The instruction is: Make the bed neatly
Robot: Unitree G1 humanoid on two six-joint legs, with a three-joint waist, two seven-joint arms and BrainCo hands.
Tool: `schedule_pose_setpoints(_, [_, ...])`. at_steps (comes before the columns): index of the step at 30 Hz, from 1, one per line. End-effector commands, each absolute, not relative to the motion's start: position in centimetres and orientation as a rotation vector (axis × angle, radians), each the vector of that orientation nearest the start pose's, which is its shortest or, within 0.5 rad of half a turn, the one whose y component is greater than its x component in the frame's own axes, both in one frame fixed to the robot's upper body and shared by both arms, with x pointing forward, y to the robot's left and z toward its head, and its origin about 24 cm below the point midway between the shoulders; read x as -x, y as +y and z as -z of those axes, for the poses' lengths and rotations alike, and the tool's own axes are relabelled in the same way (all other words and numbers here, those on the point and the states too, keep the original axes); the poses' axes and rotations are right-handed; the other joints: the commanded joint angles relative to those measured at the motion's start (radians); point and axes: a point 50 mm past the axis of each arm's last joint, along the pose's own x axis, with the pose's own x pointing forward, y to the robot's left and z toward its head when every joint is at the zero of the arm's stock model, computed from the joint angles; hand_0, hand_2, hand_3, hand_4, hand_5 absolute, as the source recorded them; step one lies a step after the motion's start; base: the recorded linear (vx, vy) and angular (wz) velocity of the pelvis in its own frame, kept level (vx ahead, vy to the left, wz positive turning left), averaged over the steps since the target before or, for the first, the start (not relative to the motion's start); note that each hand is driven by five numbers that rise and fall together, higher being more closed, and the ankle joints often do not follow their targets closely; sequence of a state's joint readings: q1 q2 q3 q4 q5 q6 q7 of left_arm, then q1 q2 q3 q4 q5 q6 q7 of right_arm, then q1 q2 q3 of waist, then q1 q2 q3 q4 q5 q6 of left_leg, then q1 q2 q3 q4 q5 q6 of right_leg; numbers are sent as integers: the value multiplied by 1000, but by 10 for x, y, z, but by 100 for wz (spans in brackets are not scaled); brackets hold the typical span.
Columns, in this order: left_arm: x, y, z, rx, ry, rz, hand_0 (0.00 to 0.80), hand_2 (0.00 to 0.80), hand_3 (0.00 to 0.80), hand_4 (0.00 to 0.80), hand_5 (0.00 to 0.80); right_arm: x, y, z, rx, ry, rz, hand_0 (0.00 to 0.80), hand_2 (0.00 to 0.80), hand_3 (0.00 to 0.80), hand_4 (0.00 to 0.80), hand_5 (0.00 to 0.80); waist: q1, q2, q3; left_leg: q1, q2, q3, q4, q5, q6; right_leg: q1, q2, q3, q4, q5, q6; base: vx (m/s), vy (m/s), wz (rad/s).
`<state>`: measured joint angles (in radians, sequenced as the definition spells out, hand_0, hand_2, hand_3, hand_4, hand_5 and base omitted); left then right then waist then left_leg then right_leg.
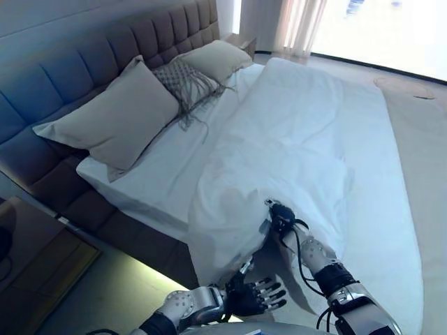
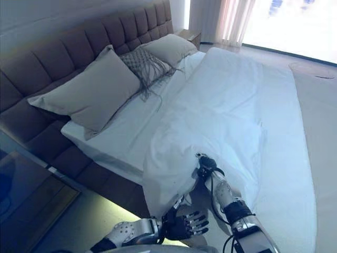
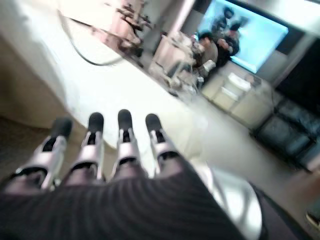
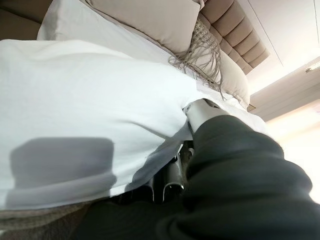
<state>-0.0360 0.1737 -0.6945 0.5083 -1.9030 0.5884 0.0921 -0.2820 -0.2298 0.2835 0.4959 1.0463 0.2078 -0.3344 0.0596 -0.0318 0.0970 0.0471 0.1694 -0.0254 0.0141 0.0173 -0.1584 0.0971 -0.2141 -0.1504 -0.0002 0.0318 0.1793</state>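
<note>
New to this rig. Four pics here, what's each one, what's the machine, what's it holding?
It is a two-legged humanoid robot making a bed. The two wide pictures come from the stereo camera in its head; the other two sit on its wrists. The bed has a padded brown headboard, two beige pillows, a fringed grey cushion and a white sheet. The right hand has its fingers curled into the rumpled white duvet near the edge. The left hand hangs beside the bed, fingers straight, holding nothing.
</note>
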Motion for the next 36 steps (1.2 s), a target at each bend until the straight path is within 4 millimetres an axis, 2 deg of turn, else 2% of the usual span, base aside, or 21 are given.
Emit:
schedule_pose_setpoints(1, [-142, -2, 65, 1463, 1472, 365, 0, 0, 0, 0, 0, -320, -127, -38, -699, 369, 24, 800, 800, 800, 800, 800, -5, -28, -13, -9, 70, 27, 83, -27, 27, -53, -86, 27, 34, 83, 35, 19, -29, -3])
schedule_pose_setpoints(8, [-146, -15, 61, 1518, 1436, 355, 0, 0, 0, 0, 0, -314, -118, -35, -707, 371, 15, 800, 800, 800, 800, 800, -21, -34, -11, -1, 77, 37, 78, -22, 26, -57, -87, 32, 41, 86, 38, 7, -16, -4])
schedule_pose_setpoints(15, [-144, -18, 63, 1468, 1464, 311, 0, 0, 0, 0, 0, -314, -115, -39, -717, 373, 4, 800, 800, 800, 800, 800, -29, -38, -7, 9, 82, 41, 75, -19, 23, -57, -85, 39, 48, 85, 41, 5, -14, 0])
schedule_pose_setpoints(18, [-152, -19, 59, 1449, 1445, 321, 0, 0, 0, 0, 0, -312, -110, -41, -699, 375, -8, 800, 800, 800, 800, 800, -40, -38, -8, 14, 80, 44, 71, -16, 24, -58, -84, 50, 54, 83, 40, 29, 10, -6])
schedule_pose_setpoints(23, [-168, -33, 44, 1417, 1380, 358, 0, 0, 0, 0, 0, -305, -104, -38, -692, 383, -25, 800, 800, 800, 800, 800, -58, -34, -14, 25, 80, 51, 61, -11, 25, -55, -79, 61, 52, 82, 43, 34, 6, -4])
schedule_pose_setpoints(32, [-190, -38, 38, 1385, 1313, 286, 0, 0, 0, 0, 0, -297, -100, -34, -686, 408, -69, 800, 800, 800, 800, 800, -72, -31, -40, 49, 86, 60, 30, 6, 21, -36, -74, 58, 39, 84, 44, 54, 2, -3])
schedule_pose_setpoints(33, [-191, -38, 39, 1389, 1314, 270, 414, 414, 414, 414, 414, -296, -99, -32, -687, 412, -73, 800, 800, 800, 800, 800, -73, -31, -42, 51, 87, 62, 30, 7, 21, -34, -73, 58, 39, 84, 44, 41, -9, -6])
schedule_pose_setpoints(34, [-191, -38, 40, 1392, 1315, 250, 772, 772, 772, 772, 772, -294, -98, -30, -687, 417, -78, 800, 800, 800, 800, 800, -75, -31, -45, 53, 89, 63, 28, 8, 20, -32, -72, 59, 38, 83, 44, 42, -6, -7])
schedule_pose_setpoints(36, [-191, -36, 43, 1399, 1318, 226, 800, 800, 800, 800, 800, -292, -99, -27, -688, 425, -80, 800, 800, 800, 800, 800, -76, -30, -50, 58, 91, 67, 26, 9, 18, -28, -71, 59, 36, 82, 44, 35, 2, -5])
